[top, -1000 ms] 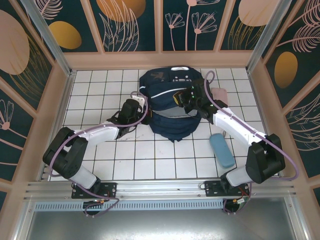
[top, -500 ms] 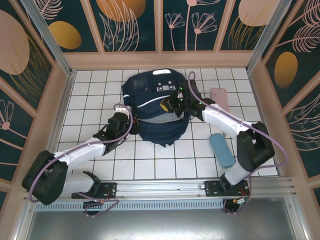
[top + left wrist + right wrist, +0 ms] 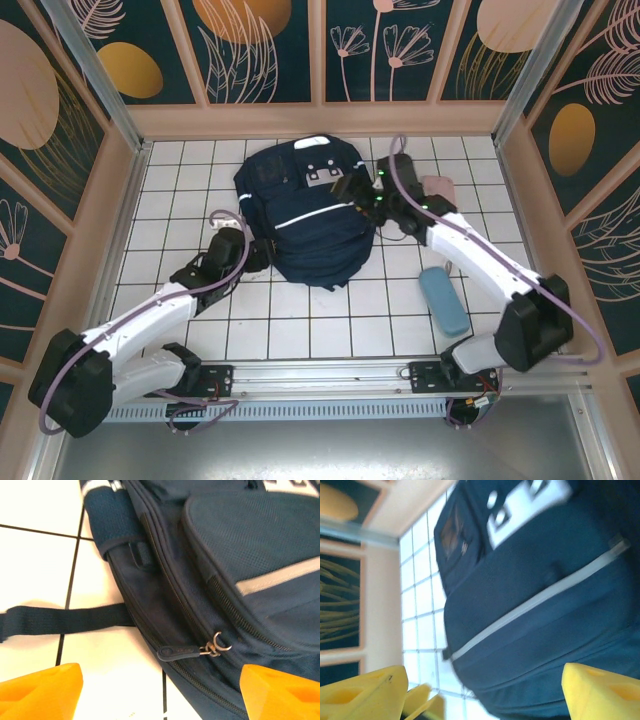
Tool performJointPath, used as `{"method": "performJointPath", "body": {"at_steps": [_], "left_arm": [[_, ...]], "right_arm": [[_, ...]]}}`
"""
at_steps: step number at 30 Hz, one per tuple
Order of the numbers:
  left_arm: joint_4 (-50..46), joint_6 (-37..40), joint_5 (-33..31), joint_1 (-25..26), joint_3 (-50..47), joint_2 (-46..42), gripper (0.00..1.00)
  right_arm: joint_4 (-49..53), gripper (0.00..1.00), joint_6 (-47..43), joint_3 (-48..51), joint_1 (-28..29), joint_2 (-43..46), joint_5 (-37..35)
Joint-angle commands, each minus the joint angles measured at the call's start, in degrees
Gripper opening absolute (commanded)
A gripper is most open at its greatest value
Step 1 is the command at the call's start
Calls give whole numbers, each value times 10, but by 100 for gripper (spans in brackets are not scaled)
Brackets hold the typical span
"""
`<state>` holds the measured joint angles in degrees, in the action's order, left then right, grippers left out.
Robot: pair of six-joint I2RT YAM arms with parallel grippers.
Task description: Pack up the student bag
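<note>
The student bag (image 3: 305,215) is a dark navy backpack with a white stripe and a white patch, lying flat on the tiled table at the centre back. My left gripper (image 3: 260,250) is open at the bag's left lower side, holding nothing. In the left wrist view its orange fingers (image 3: 42,692) stand wide apart. A zip pull (image 3: 180,652) on the student bag (image 3: 240,555) and a black strap (image 3: 65,620) lie just beyond them. My right gripper (image 3: 352,190) hangs open over the bag's right upper edge. Its yellow fingers (image 3: 600,692) frame the student bag (image 3: 530,605) without touching it.
A light blue pencil case (image 3: 443,300) lies on the tiles to the right of the bag. A pink flat item (image 3: 438,190) sits at the back right, partly under the right arm. Wooden walls close in the table on three sides.
Both grippers have opened and let go of the bag. The bag has shifted left and settled flatter on the table. The left arm has drawn back to the left.
</note>
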<state>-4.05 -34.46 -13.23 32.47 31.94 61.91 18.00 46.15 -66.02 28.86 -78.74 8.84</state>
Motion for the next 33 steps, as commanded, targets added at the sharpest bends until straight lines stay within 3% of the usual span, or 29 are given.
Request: {"method": "performJointPath", "body": {"at_steps": [1, 4, 8, 14, 20, 23, 33], "left_arm": [[-23, -15, -28, -2, 23, -29, 85], [-14, -14, -14, -2, 36, -32, 86], [-3, 2, 10, -2, 69, -16, 87], [17, 16, 45, -2, 124, 19, 94], [24, 7, 108, -1, 165, 89, 95], [40, 0, 137, -1, 174, 118, 95], [78, -25, 191, 6, 218, 184, 98]], "right_arm": [[46, 83, -96, 44, -80, 34, -135], [19, 86, -150, 62, -148, 16, -177], [6, 86, -190, 27, -226, -77, -184], [27, 86, -240, -72, -282, -221, -168], [41, 86, -279, -119, -284, -303, -120], [47, 85, -289, -113, -269, -328, -130], [52, 82, -274, -37, -189, -322, -143]]}}
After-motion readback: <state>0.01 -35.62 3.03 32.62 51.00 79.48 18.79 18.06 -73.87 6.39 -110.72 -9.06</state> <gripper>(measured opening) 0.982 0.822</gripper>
